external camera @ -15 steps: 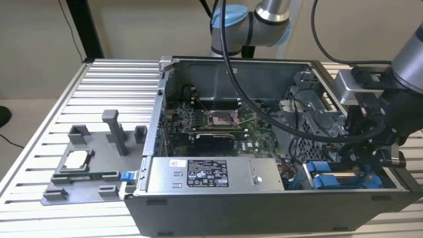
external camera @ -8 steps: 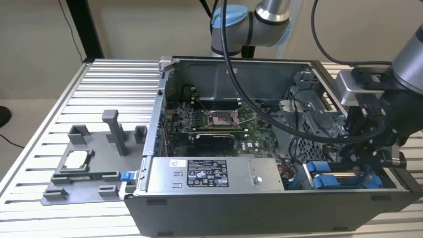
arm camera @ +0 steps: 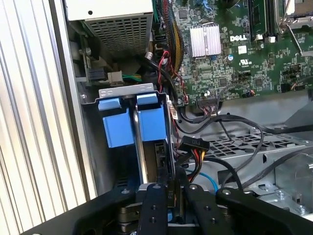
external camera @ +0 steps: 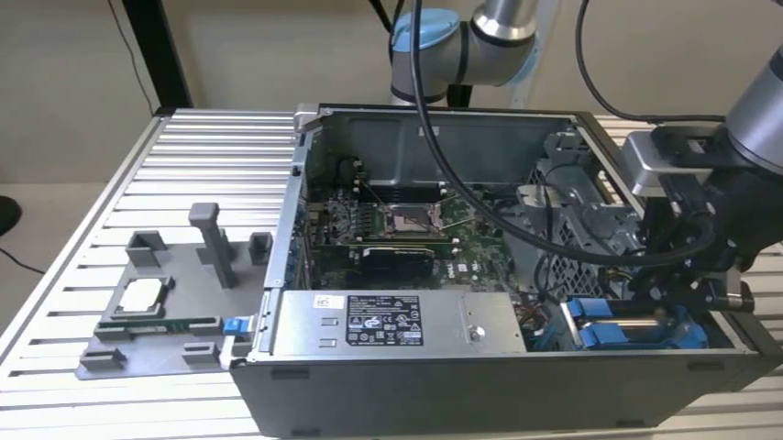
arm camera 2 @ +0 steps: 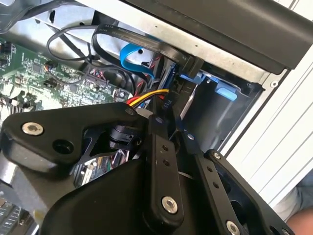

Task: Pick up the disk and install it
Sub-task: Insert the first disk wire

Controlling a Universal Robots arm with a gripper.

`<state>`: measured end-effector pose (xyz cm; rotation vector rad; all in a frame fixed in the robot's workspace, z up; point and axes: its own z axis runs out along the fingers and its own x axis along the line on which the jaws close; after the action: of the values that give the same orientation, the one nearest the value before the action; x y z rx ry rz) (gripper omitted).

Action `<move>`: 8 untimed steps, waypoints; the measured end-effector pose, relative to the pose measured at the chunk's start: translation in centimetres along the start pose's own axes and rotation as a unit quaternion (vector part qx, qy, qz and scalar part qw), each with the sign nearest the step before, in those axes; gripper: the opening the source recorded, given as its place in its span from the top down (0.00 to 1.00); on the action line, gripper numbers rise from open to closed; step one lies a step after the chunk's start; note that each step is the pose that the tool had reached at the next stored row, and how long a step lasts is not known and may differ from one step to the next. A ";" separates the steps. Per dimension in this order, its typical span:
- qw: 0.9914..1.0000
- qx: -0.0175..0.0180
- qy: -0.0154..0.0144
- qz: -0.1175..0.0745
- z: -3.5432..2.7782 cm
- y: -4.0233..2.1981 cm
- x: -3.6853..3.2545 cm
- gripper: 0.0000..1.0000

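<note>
Gripper (arm camera: 171, 190) grips disk (arm camera: 151, 125) upright in case (external camera: 490, 385) bay

Identify the disk (arm camera: 152, 125) by its bright blue carrier rails on a silver-grey body, and the gripper (arm camera: 171, 192) by its matt black finish. Inside the dark grey case (external camera: 490, 390) you will see a green circuit board (arm camera: 234, 63) speckled with black and silver parts, a light grey box (external camera: 490, 321) with a black-and-white label (external camera: 383, 321), black cables (external camera: 420, 82), and red and yellow wires (arm camera 2: 148, 96). The table (external camera: 183, 165) is silver with parallel ridges, the fixture tray (external camera: 171, 330) is plain mid grey, and the arm's joint cap (external camera: 423, 32) is pale blue.
</note>
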<state>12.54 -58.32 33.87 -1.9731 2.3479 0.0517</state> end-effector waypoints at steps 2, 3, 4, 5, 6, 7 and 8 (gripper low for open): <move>1.000 -0.001 0.000 0.000 -0.13 0.00 -0.01 1.00; 1.000 -0.002 0.000 0.000 -0.22 -0.01 -0.02 1.00; 1.000 -0.002 0.000 0.000 -0.28 -0.01 -0.02 1.00; 1.000 -0.002 0.000 0.000 -0.33 -0.01 -0.03 1.00; 1.000 -0.003 0.001 0.000 -0.35 -0.01 -0.03 1.00; 1.000 -0.003 0.001 0.000 -0.37 -0.01 -0.03 1.00; 1.000 -0.003 0.001 0.000 -0.37 -0.01 -0.04 1.00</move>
<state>12.55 -58.32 34.24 -1.9761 2.3521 0.0582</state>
